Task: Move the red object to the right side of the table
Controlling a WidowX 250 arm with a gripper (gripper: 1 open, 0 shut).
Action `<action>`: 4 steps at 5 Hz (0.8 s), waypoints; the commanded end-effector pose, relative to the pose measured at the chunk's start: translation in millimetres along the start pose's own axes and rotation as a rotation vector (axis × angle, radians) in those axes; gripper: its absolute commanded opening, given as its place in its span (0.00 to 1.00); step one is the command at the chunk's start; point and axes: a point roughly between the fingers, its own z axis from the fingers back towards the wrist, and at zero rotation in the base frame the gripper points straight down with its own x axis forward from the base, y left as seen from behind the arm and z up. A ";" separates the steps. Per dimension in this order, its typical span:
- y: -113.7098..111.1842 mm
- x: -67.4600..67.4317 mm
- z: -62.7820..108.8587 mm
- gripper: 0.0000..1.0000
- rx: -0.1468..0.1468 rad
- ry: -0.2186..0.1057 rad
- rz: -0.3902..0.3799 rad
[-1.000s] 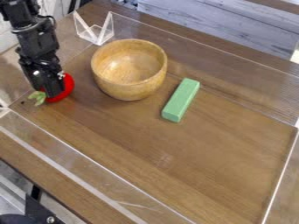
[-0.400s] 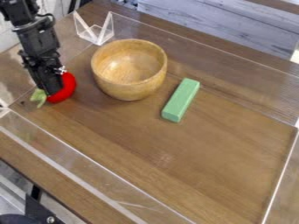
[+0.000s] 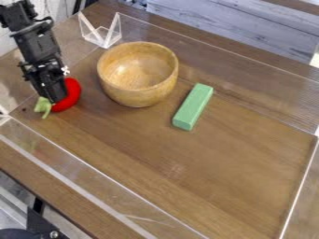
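The red object (image 3: pixel 69 91), a small red egg-shaped toy with a pale green stub (image 3: pixel 43 107), lies at the far left of the table (image 3: pixel 187 168), left of the wooden bowl. My black gripper (image 3: pixel 52 91) comes down on it from above, tilted, with its fingers closed against the toy's left part. The arm hides part of the toy. The toy rests on the tabletop.
A round wooden bowl (image 3: pixel 138 73) stands just right of the toy. A green rectangular block (image 3: pixel 193 106) lies right of the bowl. A clear plastic stand (image 3: pixel 100 30) sits at the back left. Low clear walls edge the tabletop.
The fingers have narrowed onto the red object and the hand has tilted a little. The toy has shifted and turned slightly; the bowl and block stay where they were.
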 end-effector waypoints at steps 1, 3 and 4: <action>8.8 -6.2 2.4 0.00 -0.047 0.037 0.000; -16.0 -6.5 34.2 0.00 -0.115 -0.042 0.118; -32.2 -3.8 54.3 0.00 -0.145 -0.060 0.125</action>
